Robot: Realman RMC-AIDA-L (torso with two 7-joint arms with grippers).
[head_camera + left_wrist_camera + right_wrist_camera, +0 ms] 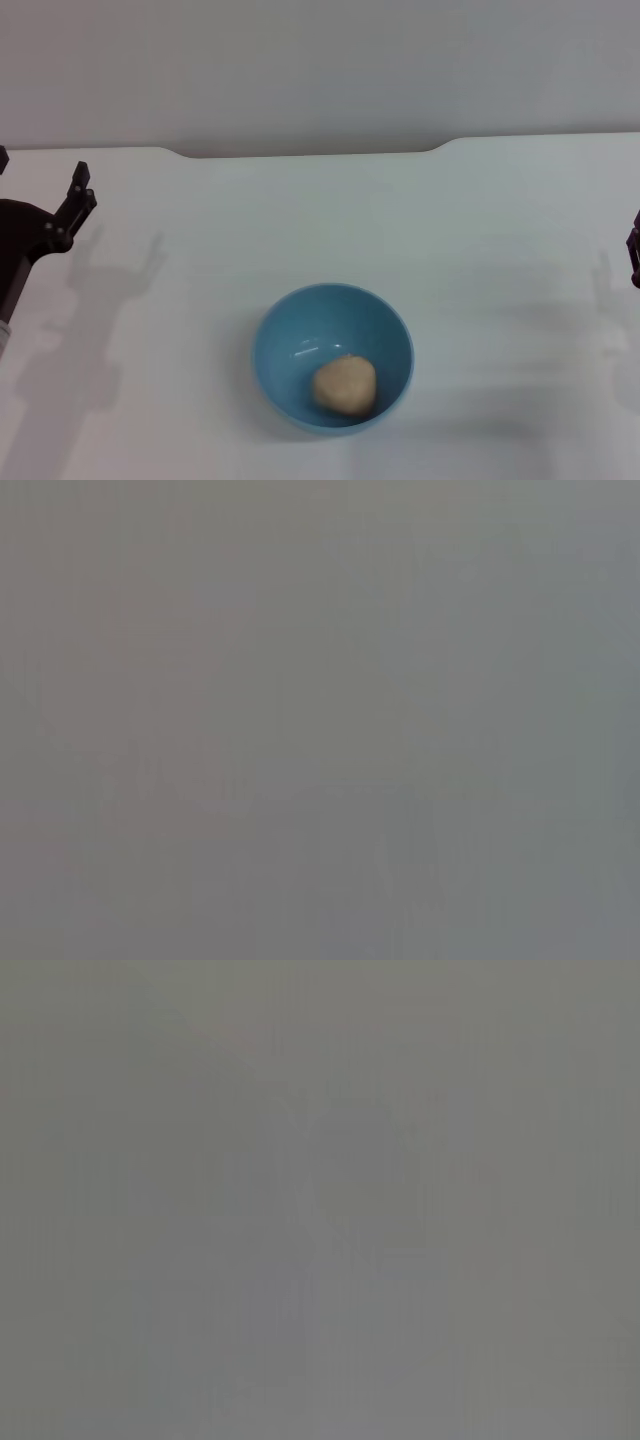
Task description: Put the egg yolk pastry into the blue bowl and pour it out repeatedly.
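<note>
The blue bowl (333, 356) stands upright on the white table, near the front and about in the middle. The egg yolk pastry (345, 386), a tan ball, lies inside it against the near right wall. My left gripper (40, 176) hovers at the far left edge of the head view, well away from the bowl, its fingers (78, 196) spread apart and holding nothing. Only a dark sliver of my right gripper (634, 248) shows at the right edge. Both wrist views show plain grey with nothing to make out.
The white table (320, 220) stretches wide around the bowl, with its back edge and a shallow notch along the grey wall. The arms cast soft shadows on the table at both sides.
</note>
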